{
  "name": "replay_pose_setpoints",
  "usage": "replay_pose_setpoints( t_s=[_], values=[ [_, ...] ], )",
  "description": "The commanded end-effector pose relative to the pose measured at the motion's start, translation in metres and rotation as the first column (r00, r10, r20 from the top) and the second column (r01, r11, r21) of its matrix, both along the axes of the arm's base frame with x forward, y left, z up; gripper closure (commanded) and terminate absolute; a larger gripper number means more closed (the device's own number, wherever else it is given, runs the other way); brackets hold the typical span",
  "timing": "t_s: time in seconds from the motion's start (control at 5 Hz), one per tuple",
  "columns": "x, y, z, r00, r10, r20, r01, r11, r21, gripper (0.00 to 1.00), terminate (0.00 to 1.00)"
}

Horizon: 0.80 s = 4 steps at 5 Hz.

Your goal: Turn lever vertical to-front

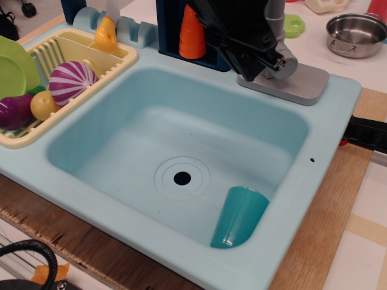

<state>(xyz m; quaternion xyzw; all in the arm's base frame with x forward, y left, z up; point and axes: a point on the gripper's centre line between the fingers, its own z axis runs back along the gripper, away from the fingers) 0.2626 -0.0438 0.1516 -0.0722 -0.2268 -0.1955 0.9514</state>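
The grey lever [285,61] stands at the sink's back right rim on its flat grey base [302,83]. Its round hub shows, and a grey bar [275,13] rises upright behind it. My black gripper [256,65] hangs just left of the hub and covers the lever's left side. Its tip is low, close to the base. The fingers are one dark mass, so I cannot tell whether they are open or shut.
A light blue sink [314,130] holds a teal cup [239,216] lying at its front right. An orange carrot [190,35] stands in a dark blue holder behind. A steel pot [357,33] and green ring [294,25] are at back right. A yellow dish rack [115,60] with toy food stands left.
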Motion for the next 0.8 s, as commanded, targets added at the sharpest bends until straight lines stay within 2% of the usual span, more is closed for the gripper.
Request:
replay_pose_setpoints(
  t_s=[0.0,0.2,0.4,0.6],
  values=[
    [-0.0481,0.0151,-0.0464,0.983,0.026,-0.181,-0.028,1.0,-0.01,1.0,0.0],
    [-0.0573,0.0203,-0.0455,0.98,0.046,-0.195,-0.048,0.999,-0.006,1.0,0.0],
    [-0.0559,0.02,-0.0444,0.981,0.011,-0.193,-0.013,1.0,-0.009,1.0,0.0],
    [-0.0559,0.02,-0.0444,0.981,0.011,-0.193,-0.013,1.0,-0.009,0.0,1.0]
  ],
)
